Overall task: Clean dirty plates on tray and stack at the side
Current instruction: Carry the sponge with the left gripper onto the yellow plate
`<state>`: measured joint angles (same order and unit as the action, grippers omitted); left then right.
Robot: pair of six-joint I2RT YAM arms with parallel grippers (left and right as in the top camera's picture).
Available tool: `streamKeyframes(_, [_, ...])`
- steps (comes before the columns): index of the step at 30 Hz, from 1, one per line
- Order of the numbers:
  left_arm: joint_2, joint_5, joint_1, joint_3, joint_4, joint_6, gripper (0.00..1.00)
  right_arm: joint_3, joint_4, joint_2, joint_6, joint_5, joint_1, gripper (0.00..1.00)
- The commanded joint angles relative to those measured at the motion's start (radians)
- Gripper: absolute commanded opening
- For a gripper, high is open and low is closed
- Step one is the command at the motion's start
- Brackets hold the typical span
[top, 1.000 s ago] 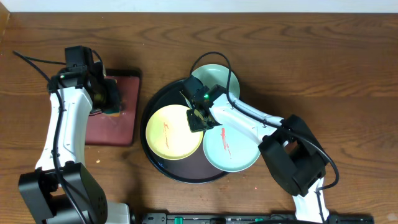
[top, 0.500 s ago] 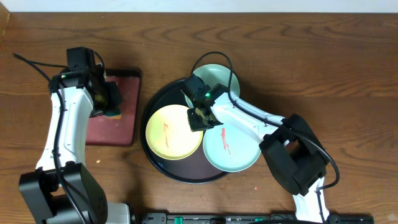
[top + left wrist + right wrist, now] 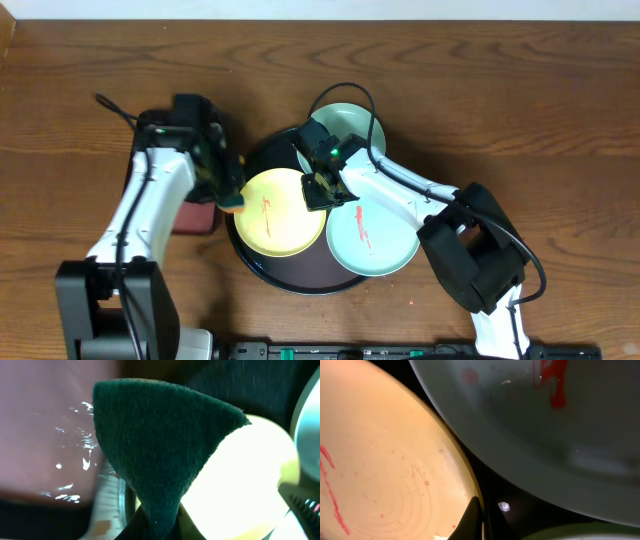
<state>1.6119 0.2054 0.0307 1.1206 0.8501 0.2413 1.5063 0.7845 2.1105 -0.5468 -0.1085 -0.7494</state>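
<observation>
A small red tray (image 3: 192, 216) sits at the far left of the wooden tabletop (image 3: 500, 100), partly under the left arm. The left fingers (image 3: 224, 183) are clamped on a dark green scouring pad (image 3: 160, 450) held just over the left rim of the yellow plate (image 3: 272, 222). That plate lies in the left half of the round black tray (image 3: 300, 282) with thin red streaks near its centre. At the plate's right rim are the right fingers (image 3: 474, 522); the wrist view shows only a dark tip against the edge, so whether they are gripping it or open cannot be told. The tray holds three plates in all. The rear mint plate (image 3: 352, 122) overhangs the back rim, and the near mint plate (image 3: 380, 245) reaches past the right rim, marked with a red smear. A red smear on the rear plate is in view. The plates look light, stiff and glossy, and a scrubbing stroke would probably slide them, so each likely needs pinning at the rim while the soft pad works the centre. The thin raised edge looks like the only practical place to take hold when lifting one out to stack.
</observation>
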Motion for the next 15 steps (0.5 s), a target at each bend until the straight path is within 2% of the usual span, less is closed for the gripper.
streamKeyframes(1, [-0.009,0.011,0.049,-0.089,-0.059,0.06,0.08,0.015,-0.003,0.019,0.006,-0.005,0.009,0.01])
streamKeyframes(12, [-0.009,0.011,0.175,-0.259,-0.224,0.071,0.08,0.015,-0.003,0.019,0.005,-0.005,0.009,0.01])
streamKeyframes(15, [-0.007,0.011,0.208,-0.282,-0.249,0.071,0.13,0.015,-0.003,0.019,0.005,-0.005,0.009,0.01])
